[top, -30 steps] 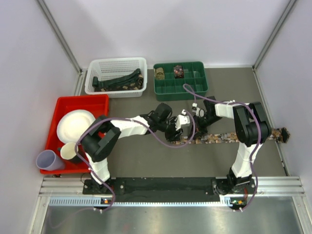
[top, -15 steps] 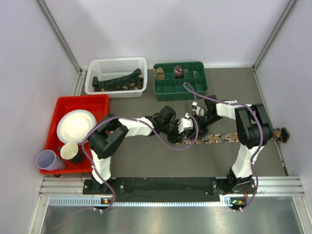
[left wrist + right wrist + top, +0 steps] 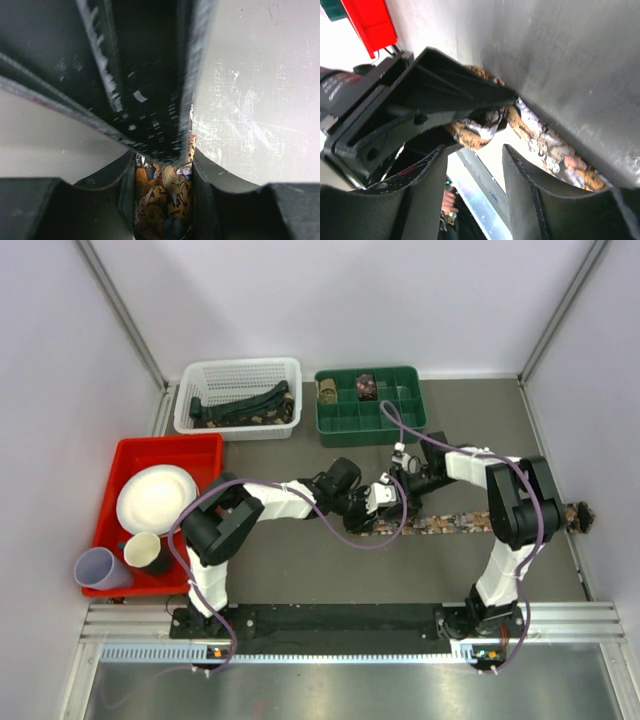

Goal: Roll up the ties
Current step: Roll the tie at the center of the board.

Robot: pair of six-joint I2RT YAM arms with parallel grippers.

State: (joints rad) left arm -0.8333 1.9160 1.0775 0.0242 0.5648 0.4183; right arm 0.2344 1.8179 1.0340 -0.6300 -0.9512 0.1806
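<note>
Soft and limp, the brown-red floral fabric necktie [image 3: 455,523] likely uncoils easily, so the left gripper [image 3: 163,172] keeps its jaws pinched on the laid-out part, while the right gripper [image 3: 472,167] has its jaws apart and empty.

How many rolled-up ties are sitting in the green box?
2. A tan roll sits in the green box's back-left corner; a darker roll sits farther right along the back row. A purple cable covers part of the front.

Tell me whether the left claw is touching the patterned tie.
Touching. The left wrist view shows the patterned tie filling the gap between the fingers of the left claw, pressed against both.
</note>
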